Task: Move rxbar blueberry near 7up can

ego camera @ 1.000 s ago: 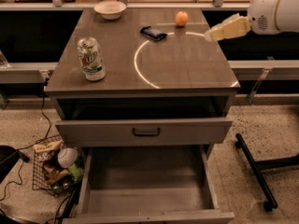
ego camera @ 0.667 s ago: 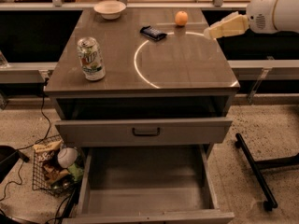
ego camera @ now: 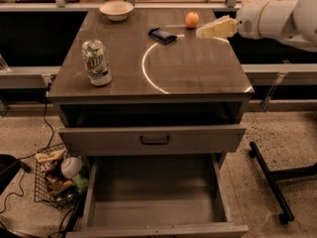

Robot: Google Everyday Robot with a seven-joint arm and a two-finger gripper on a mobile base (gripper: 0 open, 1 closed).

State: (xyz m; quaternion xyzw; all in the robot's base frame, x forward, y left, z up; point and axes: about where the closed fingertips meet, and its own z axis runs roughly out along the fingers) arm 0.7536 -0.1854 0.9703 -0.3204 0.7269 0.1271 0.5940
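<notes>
**While the bar is lying untouched, the hand is hovering just to its right**

The small flat snack bar in a dark, shiny wrapper, the rxbar blueberry (ego camera: 162,34), is lying toward the far side of the brown wooden surface (ego camera: 198,68). It is sitting near a round orange fruit (ego camera: 192,19) and well apart from the upright white-and-green 7up can (ego camera: 96,62), which is standing by the front left corner. The pale, tapered hand (ego camera: 204,31) on the white arm is hanging over the far right part of the surface, close to the bar's right and just in front of the fruit. It seems to be touching neither. Whether it is wide or narrow I cannot tell.

I am judging this as the approach: the pick-up is not yet begun. The next move is calling for the hand to shift left and sink right down, since so flat a bar is offering little to grip, while keeping off the fruit, which could roll. After that, the carry is running diagonally toward the front left. The release needs to come close beside the can without tipping it.
</notes>
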